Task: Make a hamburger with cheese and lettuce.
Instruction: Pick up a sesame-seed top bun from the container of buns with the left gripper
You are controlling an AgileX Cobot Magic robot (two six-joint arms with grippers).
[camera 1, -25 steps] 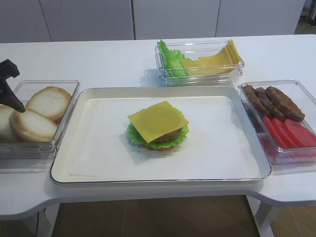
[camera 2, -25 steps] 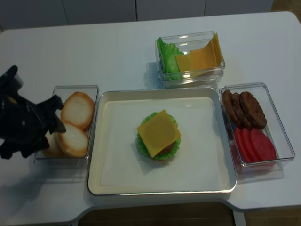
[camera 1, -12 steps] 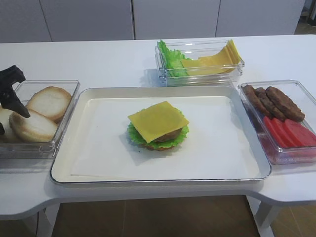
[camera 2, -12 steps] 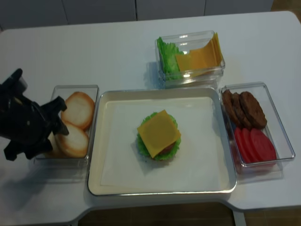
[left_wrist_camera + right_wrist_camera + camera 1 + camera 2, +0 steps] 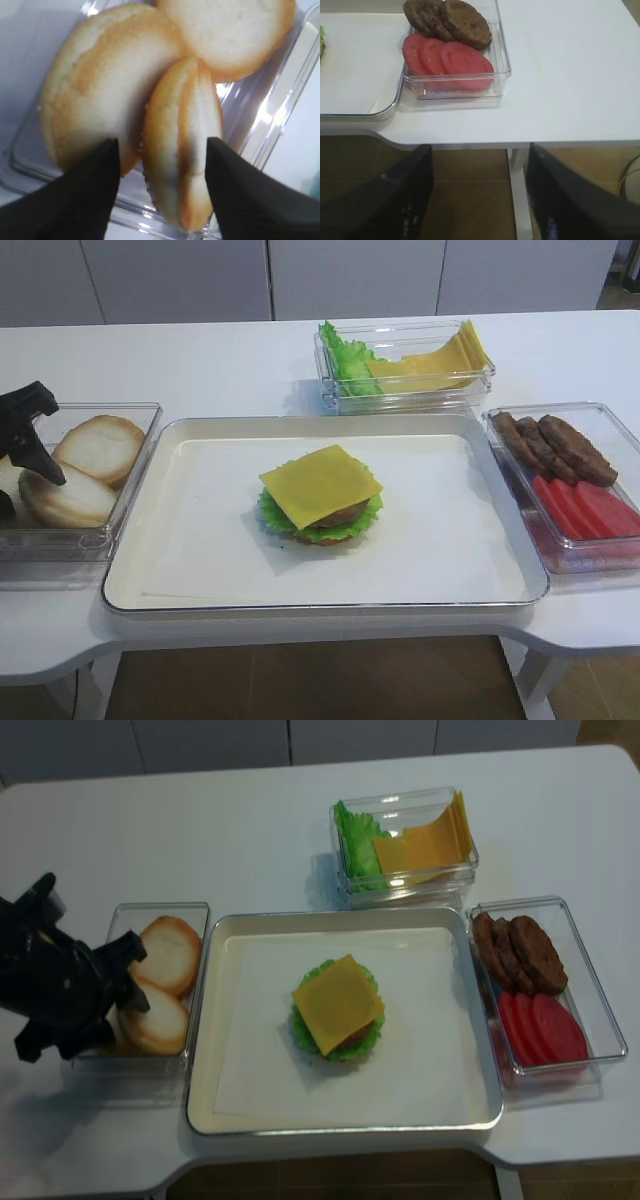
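The hamburger [image 5: 322, 497] [image 5: 337, 1010] sits topless in the middle of the large tray [image 5: 180, 580]. Its cheese [image 5: 320, 483] [image 5: 336, 1000] lies square on the patty. The lettuce [image 5: 272, 516] [image 5: 303, 1032] frills out below. My left gripper [image 5: 162, 192] [image 5: 22, 475] [image 5: 115, 1015] is open and low in the bun box [image 5: 100, 540]. Its fingers straddle a pale bun half [image 5: 182, 150] standing on edge, with a gap showing on only one side. Other bun halves [image 5: 100, 445] [image 5: 168, 952] lie beside it. My right gripper [image 5: 480, 200] hangs open and empty off the table's front right edge.
A clear box [image 5: 405, 365] of lettuce leaves and cheese slices stands behind the tray. Another box [image 5: 570, 480] [image 5: 452, 55] with brown patties and tomato slices sits at the right. The table's front edge [image 5: 520, 137] lies just ahead of my right gripper.
My left gripper has moved right and further in over the bun halves in their box. Its jaws keep the same width. The hamburger has not moved.
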